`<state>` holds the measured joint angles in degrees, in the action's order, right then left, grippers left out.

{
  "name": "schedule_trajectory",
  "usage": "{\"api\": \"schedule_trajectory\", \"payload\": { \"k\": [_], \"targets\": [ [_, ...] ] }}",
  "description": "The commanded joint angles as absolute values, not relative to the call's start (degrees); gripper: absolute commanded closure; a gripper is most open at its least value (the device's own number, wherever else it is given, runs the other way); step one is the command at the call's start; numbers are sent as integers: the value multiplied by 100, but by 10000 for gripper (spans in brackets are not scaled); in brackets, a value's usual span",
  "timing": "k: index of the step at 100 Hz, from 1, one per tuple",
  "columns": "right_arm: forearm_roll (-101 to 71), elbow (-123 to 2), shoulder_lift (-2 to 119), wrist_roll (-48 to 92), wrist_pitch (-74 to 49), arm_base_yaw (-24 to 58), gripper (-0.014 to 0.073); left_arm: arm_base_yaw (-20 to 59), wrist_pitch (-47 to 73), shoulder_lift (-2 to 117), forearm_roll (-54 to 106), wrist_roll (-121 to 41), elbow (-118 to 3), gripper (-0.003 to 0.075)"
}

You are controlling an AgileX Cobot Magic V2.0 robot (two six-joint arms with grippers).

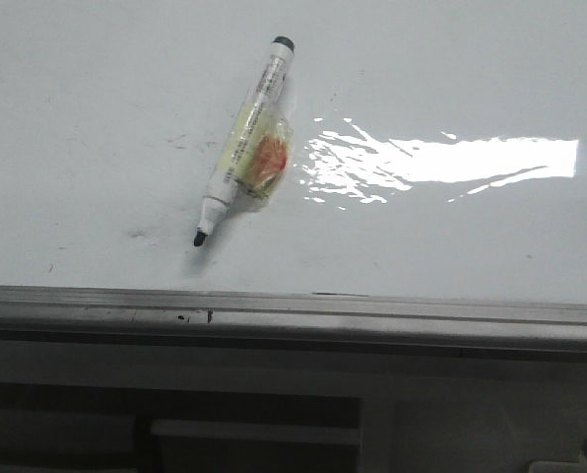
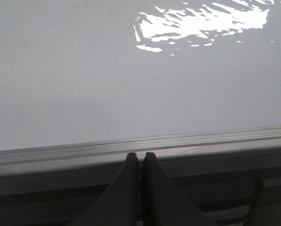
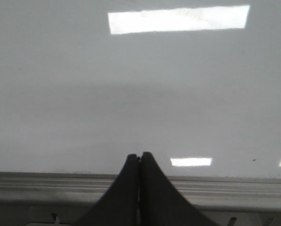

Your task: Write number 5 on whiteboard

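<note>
The whiteboard (image 1: 97,108) is the largest thing in sight, a glossy white flat surface filling most of the front view, with its grey aluminium frame (image 1: 293,307) running along the near edge. A bright reflection of a ceiling light (image 1: 441,163) lies on the board's right half, rippled at its left end. Faint grey smudges and a few small dark flecks mark the surface to the left of centre, but no drawn number 5 shows anywhere on the board in any view. A marker (image 1: 242,143) lies flat on the board near the middle, set on a diagonal: its uncapped black tip points toward the near frame edge and its dark rear end toward the far edge. Around the marker's barrel is a clear wrap with yellowish and orange patches. The marker is well apart from both arms. In the left wrist view, the left end effector (image 2: 140,157) hangs just over the frame, its two dark fingers pressed together with nothing between them. In the right wrist view, the right end effector (image 3: 140,156) sits likewise at the frame edge, fingers closed tip to tip and empty.
</note>
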<state>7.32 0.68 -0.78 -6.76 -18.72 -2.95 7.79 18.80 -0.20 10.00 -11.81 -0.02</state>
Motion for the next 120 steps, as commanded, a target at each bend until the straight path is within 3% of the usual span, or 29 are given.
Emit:
{"api": "schedule_trajectory", "payload": {
  "k": [1, 120],
  "targets": [
    [732, 195, -155, -595, -1825, -329, 646, 775, 1509, -170, 1083, -1130, 131, 741],
    [800, 195, -155, -595, -1543, -329, 646, 775, 1274, -170, 1041, -1130, 131, 741]
  ]
}}
